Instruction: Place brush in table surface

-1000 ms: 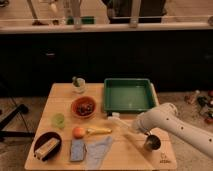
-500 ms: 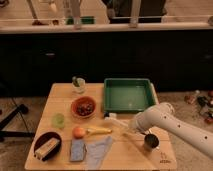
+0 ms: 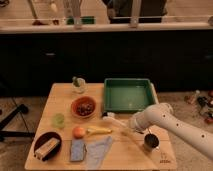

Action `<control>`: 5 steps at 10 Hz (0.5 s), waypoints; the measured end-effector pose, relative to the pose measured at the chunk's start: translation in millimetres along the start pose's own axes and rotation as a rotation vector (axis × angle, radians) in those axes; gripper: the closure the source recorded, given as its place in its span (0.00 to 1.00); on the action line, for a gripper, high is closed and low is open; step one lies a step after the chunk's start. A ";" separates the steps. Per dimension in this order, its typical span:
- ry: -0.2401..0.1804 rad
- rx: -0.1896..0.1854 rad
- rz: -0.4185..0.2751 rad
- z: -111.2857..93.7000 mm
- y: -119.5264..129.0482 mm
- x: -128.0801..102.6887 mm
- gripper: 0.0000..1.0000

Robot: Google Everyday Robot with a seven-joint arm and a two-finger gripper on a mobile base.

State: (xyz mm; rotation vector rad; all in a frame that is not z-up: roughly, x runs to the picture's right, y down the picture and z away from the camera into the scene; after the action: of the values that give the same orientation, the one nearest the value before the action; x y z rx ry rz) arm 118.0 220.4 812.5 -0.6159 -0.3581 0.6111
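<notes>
Near edge, left: dark bowl [image 3: 59,140] holding a pale block [image 3: 46,148]. Just right of it, blue sponge [image 3: 76,150] and grey-blue cloth [image 3: 97,151], both flat on the table surface [image 3: 125,156].

Near right: white arm [image 3: 175,125] reaching in from the right border, low over the wood. Gripper [image 3: 132,125] at its tip, right of centre, between the banana [image 3: 99,131] and the near-right corner. Brush [image 3: 115,120] at the same spot, pale handle slanting from just beyond the banana's right end down-right under the gripper. Seemingly on or just above the wood; contact not certain. Clamped on the handle or free of it: cannot tell.

Step judged: the set-down. To do it well:
- level the handle with the wood
- use the bare strip nearer than the green tray [image 3: 129,95], off its rim and clear of the banana
- release only with the whole length down
- lift straight up, to avoid dragging or rolling it

Mid-table: orange fruit [image 3: 78,132] just left of the banana, small green cup [image 3: 59,120], red bowl [image 3: 74,106] with dark contents, not identifiable.

Far: glass [image 3: 78,84] with something green, far left; tray far right.

Hidden or unclear:
- middle of the handle covered by the gripper
- dark shape [image 3: 150,141] just right of the gripper: brush head or separate cup, cannot tell
- arm cut off at the right border
- counter beyond the table too dim to read
</notes>
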 end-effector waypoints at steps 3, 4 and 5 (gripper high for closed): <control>-0.043 -0.048 -0.038 3.2 5.6 -5.2 1.00; -0.053 -0.061 -0.052 4.0 7.0 -6.8 1.00; -0.061 -0.071 -0.063 4.5 7.8 -7.2 1.00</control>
State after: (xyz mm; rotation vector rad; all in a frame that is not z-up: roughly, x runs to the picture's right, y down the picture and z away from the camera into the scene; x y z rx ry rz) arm 106.9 222.9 810.0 -0.6522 -0.4561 0.5593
